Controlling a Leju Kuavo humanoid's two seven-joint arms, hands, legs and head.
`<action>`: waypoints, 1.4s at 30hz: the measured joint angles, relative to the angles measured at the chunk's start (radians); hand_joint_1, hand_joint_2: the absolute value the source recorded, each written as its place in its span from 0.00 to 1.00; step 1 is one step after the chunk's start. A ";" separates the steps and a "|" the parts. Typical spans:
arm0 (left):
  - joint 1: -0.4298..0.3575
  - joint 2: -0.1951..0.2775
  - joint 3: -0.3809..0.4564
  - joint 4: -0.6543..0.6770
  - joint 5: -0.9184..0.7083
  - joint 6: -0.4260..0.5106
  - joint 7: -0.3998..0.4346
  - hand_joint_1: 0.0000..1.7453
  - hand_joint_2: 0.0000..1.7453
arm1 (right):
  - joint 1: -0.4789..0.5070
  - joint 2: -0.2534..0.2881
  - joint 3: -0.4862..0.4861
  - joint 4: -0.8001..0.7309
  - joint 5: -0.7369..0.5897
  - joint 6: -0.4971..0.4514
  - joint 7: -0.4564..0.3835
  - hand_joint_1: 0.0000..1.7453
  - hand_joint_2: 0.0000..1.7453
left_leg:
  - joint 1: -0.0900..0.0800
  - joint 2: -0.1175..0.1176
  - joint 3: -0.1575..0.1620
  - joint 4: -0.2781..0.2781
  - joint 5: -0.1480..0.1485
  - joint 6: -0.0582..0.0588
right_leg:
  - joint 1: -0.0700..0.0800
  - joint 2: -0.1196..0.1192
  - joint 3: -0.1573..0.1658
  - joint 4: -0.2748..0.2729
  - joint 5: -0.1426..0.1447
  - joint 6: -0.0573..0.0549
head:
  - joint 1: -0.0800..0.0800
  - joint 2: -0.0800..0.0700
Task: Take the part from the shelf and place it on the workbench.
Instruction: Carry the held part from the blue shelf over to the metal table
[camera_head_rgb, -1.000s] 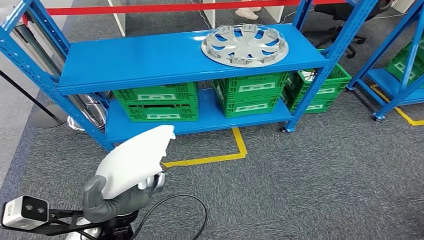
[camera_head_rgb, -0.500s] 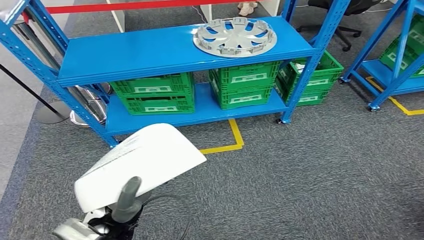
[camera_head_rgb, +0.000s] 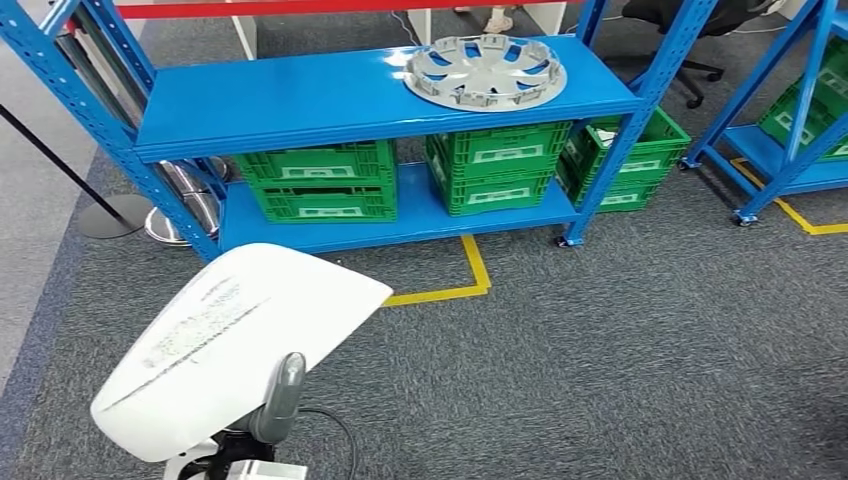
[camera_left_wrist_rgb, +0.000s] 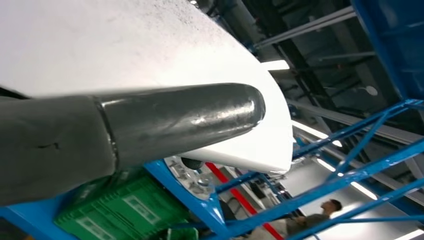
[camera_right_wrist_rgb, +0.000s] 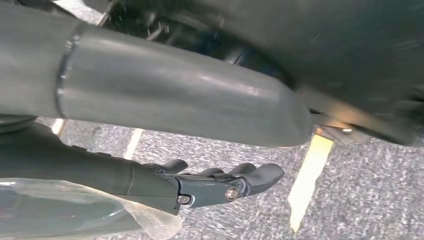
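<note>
A white, smooth curved part (camera_head_rgb: 230, 340) is low at the left of the head view, held above the grey carpet in front of the blue shelf (camera_head_rgb: 330, 95). My left hand (camera_head_rgb: 278, 400) grips it from underneath, with the grey thumb lying over its near edge. In the left wrist view the thick thumb of my left hand (camera_left_wrist_rgb: 150, 125) presses against the white part (camera_left_wrist_rgb: 150, 40). My right hand (camera_right_wrist_rgb: 200, 182) hangs over the carpet with its dark fingers apart and nothing in them.
A silver wheel cover (camera_head_rgb: 485, 70) lies on the shelf's top board. Green crates (camera_head_rgb: 320, 185) fill the lower board, and another stands beside the shelf post (camera_head_rgb: 640, 150). Yellow floor tape (camera_head_rgb: 470, 285) marks the carpet. A second blue rack (camera_head_rgb: 790, 130) stands at the right, a stanchion base (camera_head_rgb: 110, 215) at the left.
The camera has shifted a little. My left hand has brought the white part lower and nearer, tilting it flatter; it now looks larger, with the thumb over its near edge.
</note>
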 joint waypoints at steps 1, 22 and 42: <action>-0.002 0.002 -0.006 0.002 0.003 0.008 0.005 1.00 0.00 | -0.002 0.000 -0.001 0.000 0.002 0.000 0.000 0.00 0.00 | -0.001 -0.001 -0.005 0.008 -0.002 -0.006 | 0.000 0.001 0.026 -0.048 0.009 -0.004 | 0.000 0.000; -0.015 0.036 -0.055 0.018 0.139 -0.026 -0.022 1.00 0.00 | -0.003 0.000 -0.056 0.000 -0.037 0.006 0.000 0.00 0.00 | 0.009 -0.029 -0.014 0.014 -0.001 -0.003 | 0.005 0.032 -0.024 -0.032 0.006 -0.013 | -0.004 0.000; -0.016 0.040 -0.060 0.017 0.178 -0.045 -0.027 1.00 0.00 | -0.002 -0.003 -0.081 0.000 -0.033 0.007 -0.001 0.00 0.00 | 0.003 -0.004 -0.134 0.307 -0.145 -0.038 | 0.009 0.032 0.028 -0.086 0.024 -0.065 | -0.002 0.000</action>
